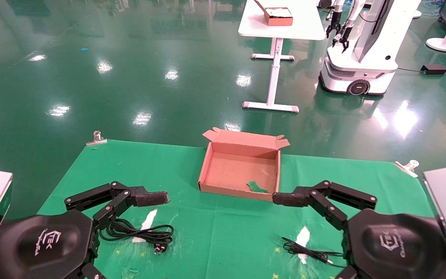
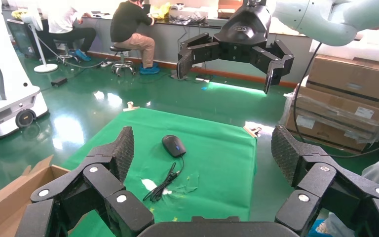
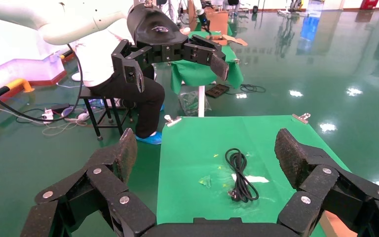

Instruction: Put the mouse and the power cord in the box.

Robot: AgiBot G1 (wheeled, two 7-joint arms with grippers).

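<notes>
The brown cardboard box (image 1: 206,170) lies open at the table's far middle, lid flap back, a green scrap (image 1: 257,187) on its floor. The power cord (image 1: 139,233) is coiled on the green cloth at the near left, under my left arm; it also shows as the cord (image 3: 242,175). The mouse (image 2: 173,145) sits on the cloth's right side, its thin cable (image 1: 304,251) trailing; in the head view my right arm hides the mouse. My left gripper (image 2: 203,145) hangs open above the table, holding nothing. My right gripper (image 3: 208,148) is open and holds nothing too.
Metal clips (image 1: 96,138) (image 1: 408,166) pin the cloth's far corners. White worn patches (image 1: 148,221) mark the cloth. Beyond the table are green floor, a white table (image 1: 281,23) with a smaller box (image 1: 279,16), and another robot (image 1: 362,58).
</notes>
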